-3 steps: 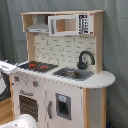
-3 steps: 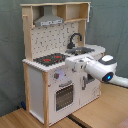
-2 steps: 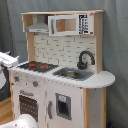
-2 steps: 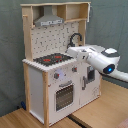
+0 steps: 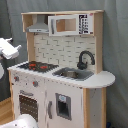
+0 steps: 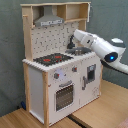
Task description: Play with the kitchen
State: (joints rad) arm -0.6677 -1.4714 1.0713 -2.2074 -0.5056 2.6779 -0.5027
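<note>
In the second exterior view the kitchen (image 6: pixel 60 65) stands on a wooden floor (image 6: pixel 100 110) before a grey curtain (image 6: pixel 10 50), stovetop (image 6: pixel 52 59) at the second exterior view's left, sink (image 6: pixel 80 50) further right; the white arm (image 6: pixel 102 48) slants in from the second exterior view's right above the sink, its gripper (image 6: pixel 75 38) near the pegboard; I cannot tell whether the claw is open or holds anything.

Kitchen (image 5: pixel 75 95): matt light wood, white painted panels; faucet (image 5: pixel 85 59) glossy black (plastic, seemingly); arm (image 6: pixel 102 47) smooth white plastic.
</note>
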